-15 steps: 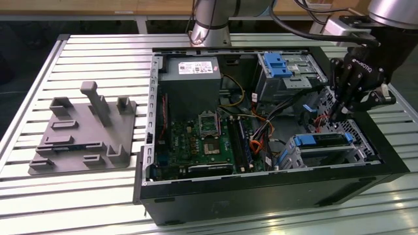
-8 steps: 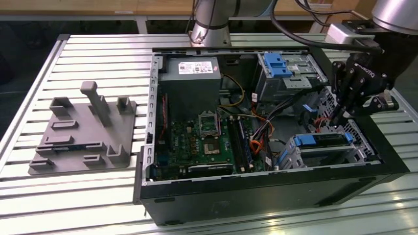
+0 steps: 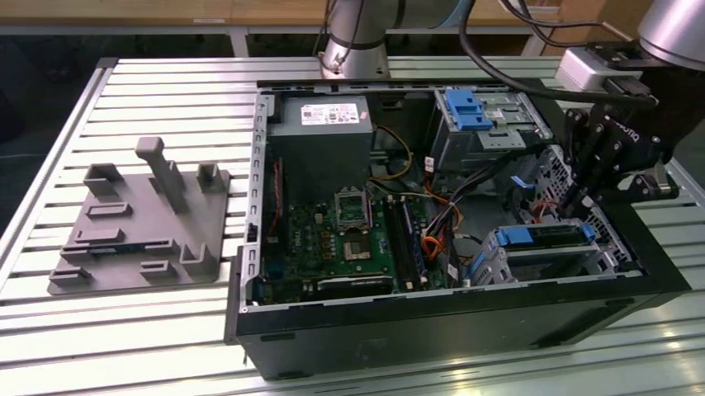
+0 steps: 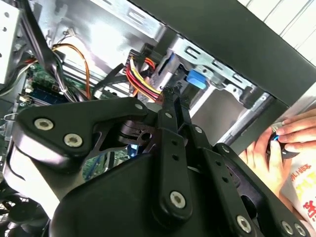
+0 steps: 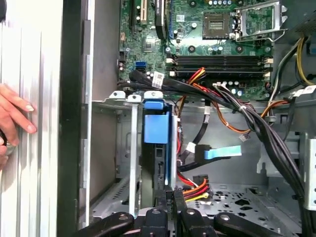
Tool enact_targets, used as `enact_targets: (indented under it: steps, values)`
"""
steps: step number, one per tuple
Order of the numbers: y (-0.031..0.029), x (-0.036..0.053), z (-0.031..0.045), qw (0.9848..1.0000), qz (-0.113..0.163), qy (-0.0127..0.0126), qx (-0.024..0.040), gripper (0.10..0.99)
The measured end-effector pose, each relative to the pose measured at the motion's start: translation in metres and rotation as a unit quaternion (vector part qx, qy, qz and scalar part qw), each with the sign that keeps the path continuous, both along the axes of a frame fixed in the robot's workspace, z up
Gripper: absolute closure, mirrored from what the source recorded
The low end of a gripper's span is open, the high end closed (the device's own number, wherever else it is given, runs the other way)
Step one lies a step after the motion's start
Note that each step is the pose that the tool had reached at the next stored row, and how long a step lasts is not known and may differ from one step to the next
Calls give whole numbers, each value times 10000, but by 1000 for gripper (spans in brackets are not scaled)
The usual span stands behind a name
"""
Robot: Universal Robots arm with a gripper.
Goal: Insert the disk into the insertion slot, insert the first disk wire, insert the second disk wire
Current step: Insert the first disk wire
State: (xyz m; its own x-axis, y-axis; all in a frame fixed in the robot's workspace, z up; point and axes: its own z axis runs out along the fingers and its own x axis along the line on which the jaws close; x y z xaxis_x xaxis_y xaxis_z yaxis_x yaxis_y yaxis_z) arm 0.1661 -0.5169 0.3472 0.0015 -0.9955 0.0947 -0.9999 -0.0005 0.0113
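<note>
Silver perforated metal forms the insertion slot (image 3: 600, 257), which sits in the near corner of the open computer case (image 3: 441, 330), on the exterior view's right. The disk (image 3: 542, 236) is already seated in it, with its blue frame showing at the slot's mouth. In the first wrist view the disk (image 5: 157, 127) stands on edge between the slot's walls. The claw (image 3: 575, 205) hangs just above the disk. In both wrist views its fingers (image 5: 162, 200) are drawn together with hardly a gap, and I cannot tell whether they pinch anything. Red, yellow and black wires (image 5: 195, 187) lie just beside its tip. A person's hand (image 5: 12, 118) shows over the slatted desk (image 3: 165, 91), just outside the case wall. A grey fixture (image 3: 144, 223) lies on the desk, well apart on the exterior view's left.
</note>
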Motion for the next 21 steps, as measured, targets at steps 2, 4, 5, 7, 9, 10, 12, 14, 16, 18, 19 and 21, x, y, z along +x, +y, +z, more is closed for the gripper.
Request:
enact_targets:
  steps: [2,4,5,7,9,10,12,14,16,18,19,21]
  values:
    - [-22,-1,-2,10000,-36,0,1,914]
    - [-24,-4,-3,10000,-45,0,1,914]
    - [-21,-4,-2,10000,-45,0,1,914]
    - [11,-4,-5,10000,-45,0,2,914]
    - [12,-13,-5,10000,-45,-29,47,914]
    - [12,-22,-6,9999,-45,-50,91,914]
    - [10,-32,-5,9998,-45,-72,168,914]
    - [-9,-34,-6,9998,-49,-74,184,914]
    - [-23,-34,-7,9998,-53,-72,185,914]
    - [-25,-35,-6,9998,-55,-71,185,914]
    - [-25,-34,-7,9998,-55,-71,188,914]
    - [-29,-34,-13,9998,-56,-71,194,914]
